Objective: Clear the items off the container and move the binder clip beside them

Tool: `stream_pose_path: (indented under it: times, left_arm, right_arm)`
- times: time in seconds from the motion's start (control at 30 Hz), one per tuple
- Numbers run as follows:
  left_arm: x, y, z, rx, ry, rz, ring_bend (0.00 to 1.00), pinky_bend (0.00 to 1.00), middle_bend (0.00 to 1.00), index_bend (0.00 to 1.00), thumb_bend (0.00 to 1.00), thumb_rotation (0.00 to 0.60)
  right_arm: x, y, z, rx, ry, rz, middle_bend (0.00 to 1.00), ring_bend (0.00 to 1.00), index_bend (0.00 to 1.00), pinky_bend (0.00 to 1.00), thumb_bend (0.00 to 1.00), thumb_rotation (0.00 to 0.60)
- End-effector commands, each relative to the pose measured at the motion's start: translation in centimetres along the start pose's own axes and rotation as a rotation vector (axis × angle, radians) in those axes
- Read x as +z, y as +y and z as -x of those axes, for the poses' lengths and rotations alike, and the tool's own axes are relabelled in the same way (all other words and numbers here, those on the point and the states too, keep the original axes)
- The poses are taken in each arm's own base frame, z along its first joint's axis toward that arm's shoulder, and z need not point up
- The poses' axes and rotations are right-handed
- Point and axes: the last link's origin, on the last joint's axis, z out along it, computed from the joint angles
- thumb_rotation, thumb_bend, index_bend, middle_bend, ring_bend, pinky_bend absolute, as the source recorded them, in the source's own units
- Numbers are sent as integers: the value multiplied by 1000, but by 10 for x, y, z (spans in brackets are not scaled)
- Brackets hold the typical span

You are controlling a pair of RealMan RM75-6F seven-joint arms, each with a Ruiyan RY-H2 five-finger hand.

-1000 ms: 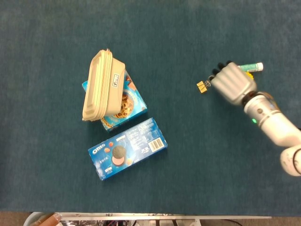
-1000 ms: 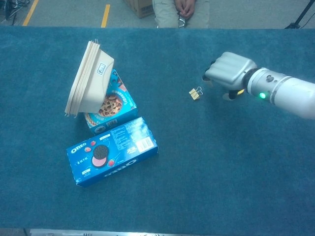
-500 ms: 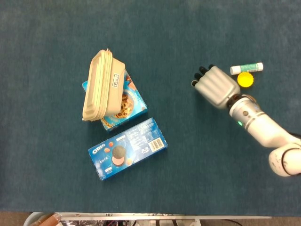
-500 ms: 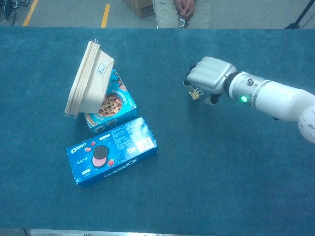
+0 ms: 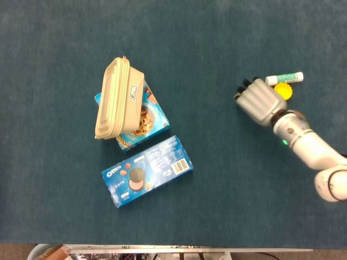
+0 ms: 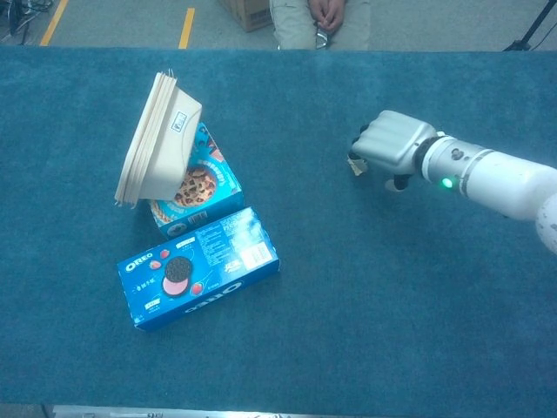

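Right hand (image 6: 390,146) curled over binder clip (image 6: 355,166)

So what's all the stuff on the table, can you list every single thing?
Containers: several in a nested stack, beige, tipped on its side, leaning on the cookie box at the table's left.
Cookie box: one, blue with cookie pictures, under the containers.
Oreo box: one, blue, flat on the table just in front of the cookie box.
Binder clip: one, gold; only a bit peeks out at the robot hand's fingertips in the chest view.
Tube: one, white and green, lying at the far right.
Cap: one, yellow, round, beside the tube.
Table: one, covered in dark teal cloth.
Person: one, seated beyond the table, hands clasped.
Right robot hand: one, grey, fingers curled at the binder clip.
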Motion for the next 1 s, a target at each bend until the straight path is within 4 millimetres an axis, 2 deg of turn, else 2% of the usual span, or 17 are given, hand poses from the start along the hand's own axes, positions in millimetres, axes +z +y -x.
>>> stream_pose_path:
  times: [0.03,0.23,0.33,0.43,0.67,0.87,1.0]
  left_arm:
    - [1,1,1,-2,-3,4,62,44,123,186,392,600]
    - [5,4,3,-5,-8,23,62,44,123,185,392,600]
    - [6,4,3,-4,-7,23,62,44,123,186,392,600]
    - [6,4,2,-4,-6,23,62,44,123,185,392,600]
    - [0,0,0,1,0,-2,62,44,123,186,392,600]
    - [-5,-5,-2,2,4,-21,62,44,123,186,392,600]
    - [-4,-5,-1,0,3,-19,62,44,123,185,392,600]
  right_arm:
    - [-10,12,8,3,-13,27,316,216,395,380,233,600]
    - [-24,37,15,20,-26,91,316,216,395,380,233,600]
    - [-26,40,9,50,-7,98,316,216,395,381,233,600]
    - [-22,30,-2,64,30,69,316,216,395,381,233,600]
    - [1,-1,-24,46,72,-1,316,216,395,381,233,600]
    - [16,-13,-23,8,48,-1,316,216,395,381,233,600]
    - [16,-10,-19,-9,34,12,316,216,395,380,233,600]
